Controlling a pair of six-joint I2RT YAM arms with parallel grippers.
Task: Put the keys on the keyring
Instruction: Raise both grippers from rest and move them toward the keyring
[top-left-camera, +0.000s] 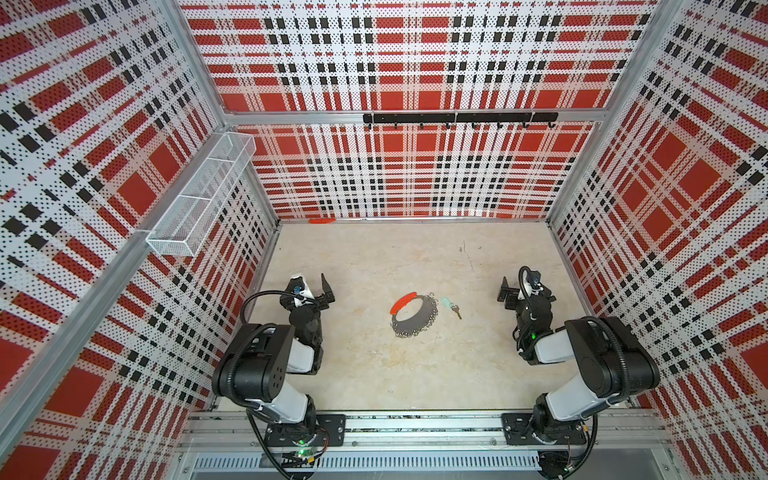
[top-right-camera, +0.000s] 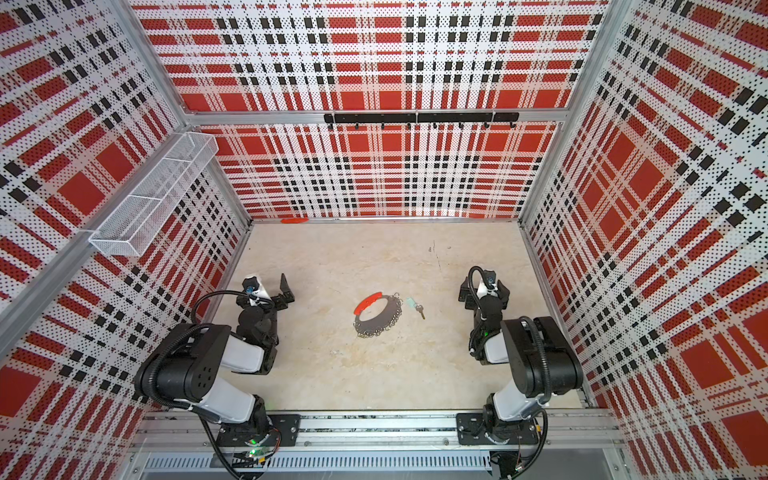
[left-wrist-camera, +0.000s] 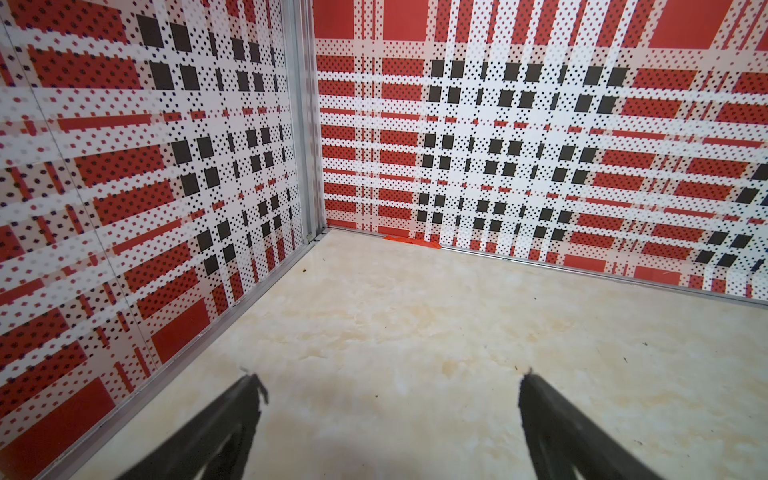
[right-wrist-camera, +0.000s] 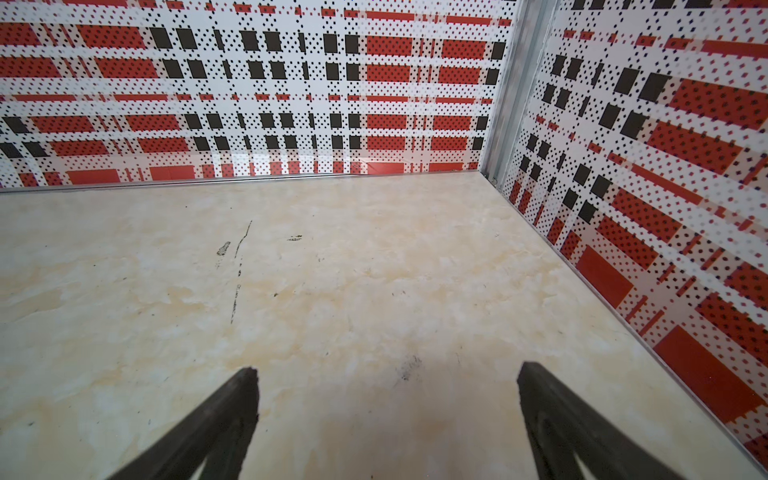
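The keyring (top-left-camera: 429, 319) (top-right-camera: 394, 316), a grey hoop fringed with small wire loops and carrying a red curved segment (top-left-camera: 403, 302), lies flat mid-table in both top views. Just right of it lie the keys (top-left-camera: 449, 304) (top-right-camera: 413, 303), a pale teal tag joined to a small metal key, close to the hoop's loops. My left gripper (top-left-camera: 309, 284) (top-right-camera: 269, 284) (left-wrist-camera: 388, 378) stands open and empty, well left of the hoop. On the far right my right gripper (top-left-camera: 519, 286) (top-right-camera: 483, 291) (right-wrist-camera: 386, 372) is open over bare table. Neither wrist view shows keys or keyring.
Plaid walls close in the beige table (top-left-camera: 374, 365) on three sides. An orange-red strip (top-left-camera: 322, 220) (left-wrist-camera: 411, 241) lies at the back wall's foot. A white mesh basket (top-left-camera: 199, 195) hangs on the left wall, a black hook rail (top-left-camera: 459, 118) on the back one.
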